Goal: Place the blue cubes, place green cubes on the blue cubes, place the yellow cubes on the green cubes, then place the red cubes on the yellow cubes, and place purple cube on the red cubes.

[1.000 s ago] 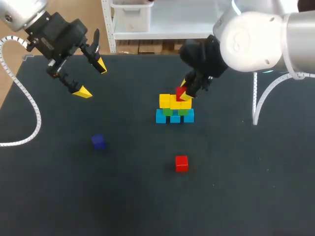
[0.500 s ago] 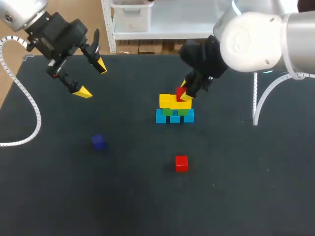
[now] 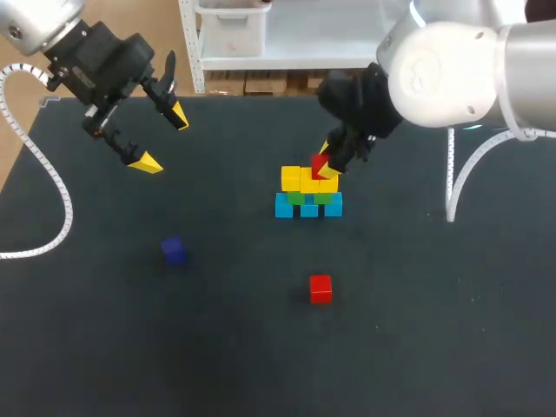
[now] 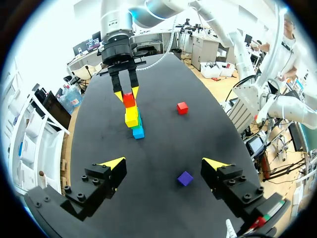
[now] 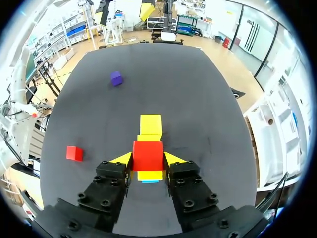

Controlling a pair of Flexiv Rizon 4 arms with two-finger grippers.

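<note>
Nothing has moved since the earlier head frames: both arms and every cube hold the same positions.

Right gripper (image 5: 148,158): fingers closed partway, one yellow tip on each of two opposite sides of a red cube (image 5: 147,153). Firm two-sided grasp. In the head view this gripper (image 3: 327,165) comes in from the right and holds the red cube (image 3: 318,163) at the top of the stack, toward its right end. The cube sits directly over the yellow cubes (image 3: 300,179); whether it actually touches them cannot be made out.

Stack, downward: yellow cubes, then green cubes (image 3: 323,198), mostly covered, then a row of light blue cubes (image 3: 308,207) resting on the dark surface (image 3: 417,330). The left wrist view shows the same column end-on, with the red cube (image 4: 129,100) between the right gripper's tips (image 4: 126,93).

Second red cube (image 3: 321,288): alone on the surface, nearer the robot than the stack and well apart from it.

Purple cube (image 3: 174,250): alone on the surface, well to the left of the stack.

Left gripper (image 3: 162,139): fingers spread wide, nothing between them, held above the far left of the surface. In its own wrist view (image 4: 164,163) the purple cube (image 4: 185,178) lies on the surface beyond the open fingers.
</note>
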